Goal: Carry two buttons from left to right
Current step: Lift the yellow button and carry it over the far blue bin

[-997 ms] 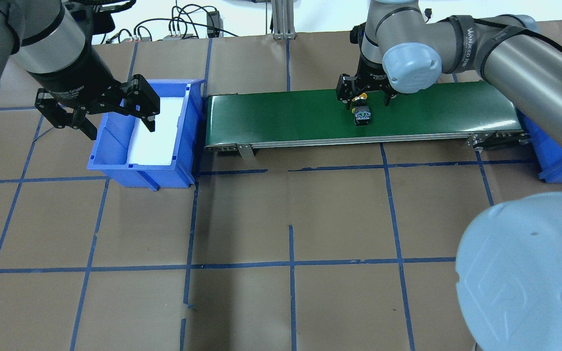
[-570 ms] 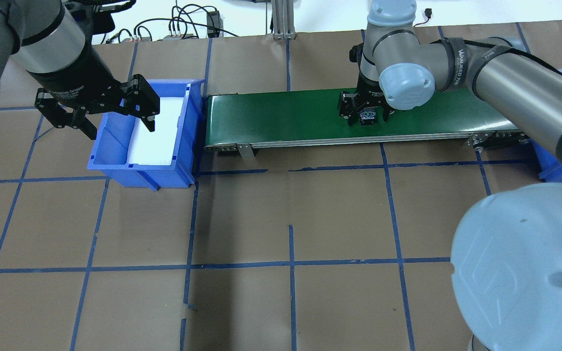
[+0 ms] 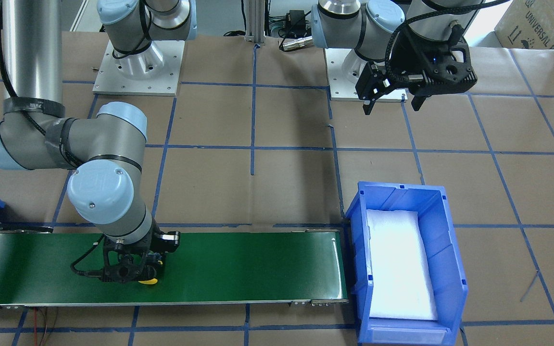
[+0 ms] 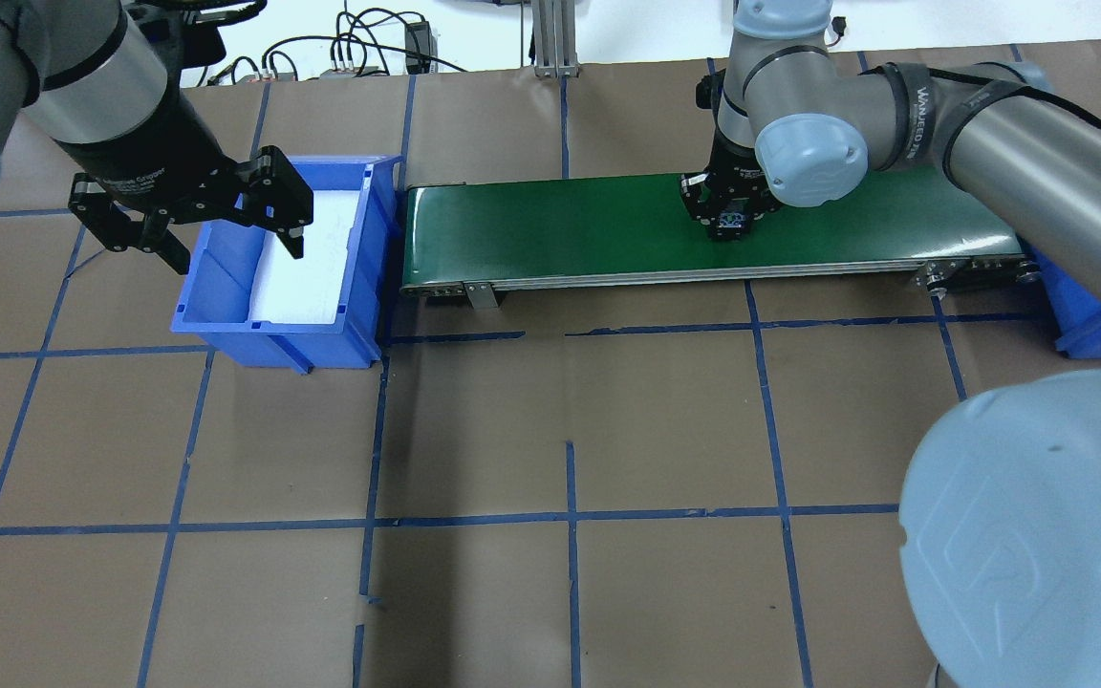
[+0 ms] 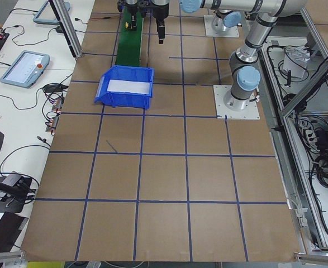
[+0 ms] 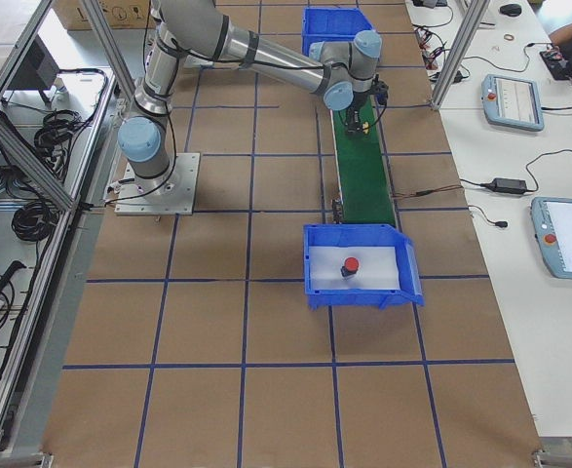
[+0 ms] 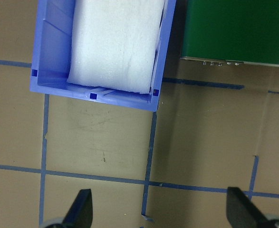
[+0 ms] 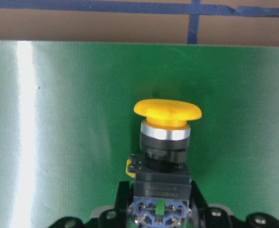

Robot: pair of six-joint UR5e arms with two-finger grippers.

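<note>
The right wrist view showed the yellow button with its body in the right gripper, low on the green belt. Only the exterior right view showed the red button in the blue bin. The right jaws, spread wide a moment earlier, were closing. The left gripper stayed open by the bin.

On the long green conveyor belt sit my right gripper and the yellow-capped push-button; at the belt's nine o'clock, the blue plastic bin holds the red-capped push-button.
</note>
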